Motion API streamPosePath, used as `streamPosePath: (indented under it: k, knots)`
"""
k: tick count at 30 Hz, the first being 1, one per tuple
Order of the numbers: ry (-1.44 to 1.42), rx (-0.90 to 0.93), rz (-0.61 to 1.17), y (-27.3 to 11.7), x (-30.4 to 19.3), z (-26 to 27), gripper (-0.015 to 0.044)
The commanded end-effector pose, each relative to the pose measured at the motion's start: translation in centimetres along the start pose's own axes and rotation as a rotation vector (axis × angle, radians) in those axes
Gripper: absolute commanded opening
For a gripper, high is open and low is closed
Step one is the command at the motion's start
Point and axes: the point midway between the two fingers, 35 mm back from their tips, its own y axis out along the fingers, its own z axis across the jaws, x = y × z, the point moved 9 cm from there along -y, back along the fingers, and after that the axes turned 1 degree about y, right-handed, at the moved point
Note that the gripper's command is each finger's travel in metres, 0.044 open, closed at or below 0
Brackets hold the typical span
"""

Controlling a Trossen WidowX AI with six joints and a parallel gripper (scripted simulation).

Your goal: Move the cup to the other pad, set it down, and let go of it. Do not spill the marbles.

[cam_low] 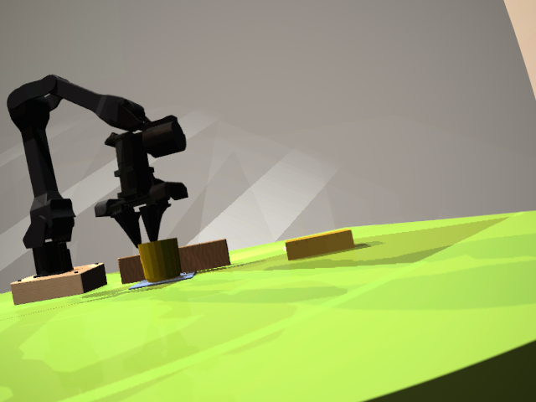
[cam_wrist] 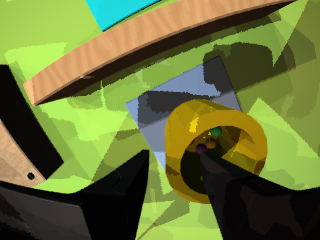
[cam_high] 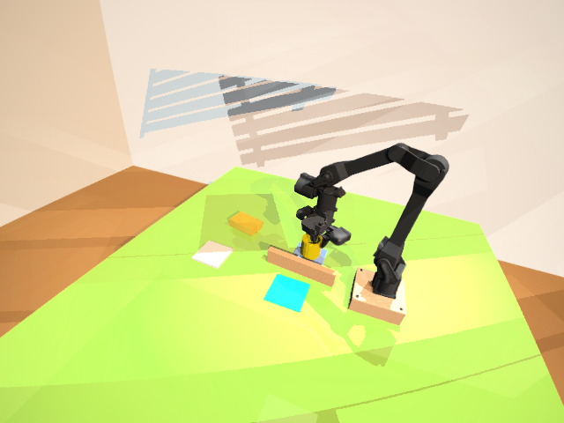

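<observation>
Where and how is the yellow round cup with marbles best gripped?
Probably by the near wall of the yellow round cup, from above, one finger inside: it stands upright, its mouth open, and the marbles lie low inside.

Pale walls are crossed by slatted shadows. An orange-brown plank floor is overlaid by broad darker bands, and a bright green bench is patched with light.
</observation>
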Motion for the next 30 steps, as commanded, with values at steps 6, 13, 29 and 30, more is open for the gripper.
streamPosePath:
  k: [6,13,29,30]
  knots:
    - [-0.003,0.0,0.005,1.5,-0.1,0.0,0.0167]
    - [-0.003,0.0,0.005,2.6,-0.1,0.1,0.0167]
    - [0.0,0.003,0.001,2.8,-0.1,0.2,0.01]
    - [0.0,0.003,0.001,2.8,-0.1,0.2,0.0093]
